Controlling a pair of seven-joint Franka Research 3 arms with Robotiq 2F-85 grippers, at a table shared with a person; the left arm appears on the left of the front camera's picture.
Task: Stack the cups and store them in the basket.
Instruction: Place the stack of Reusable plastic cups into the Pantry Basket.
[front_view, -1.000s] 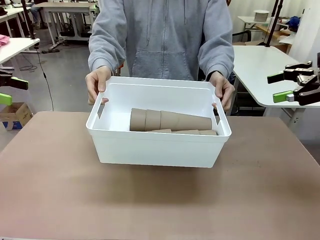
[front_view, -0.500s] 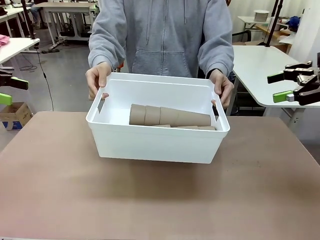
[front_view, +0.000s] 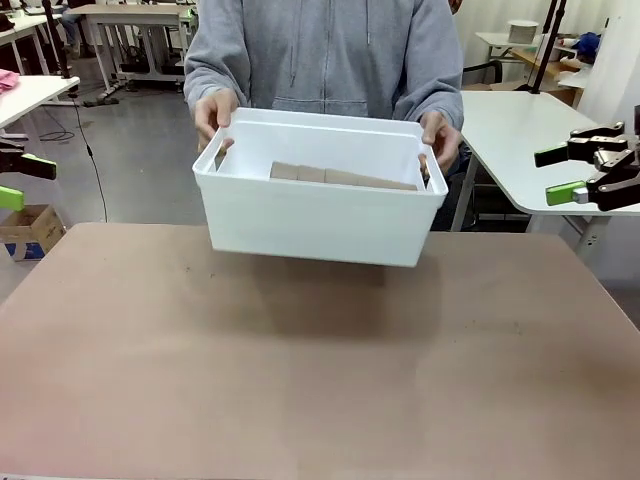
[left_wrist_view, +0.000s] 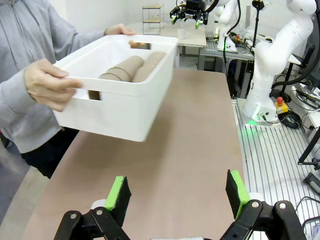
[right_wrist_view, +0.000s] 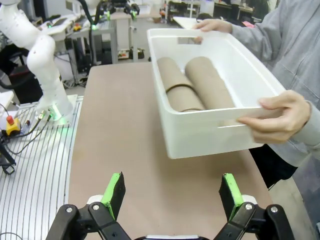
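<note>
A brown table (front_view: 320, 380) lay beneath the white basket (front_view: 320, 215), which the person's hands (front_view: 212, 112) held above it. Stacked cups (right_wrist_view: 192, 85) lay inside. Both grippers, left (left_wrist_view: 177, 192) and right (right_wrist_view: 171, 192), stood open, empty.

Robotics lab: white arm (left_wrist_view: 280, 45) on bench, worktables (front_view: 530, 140)
</note>
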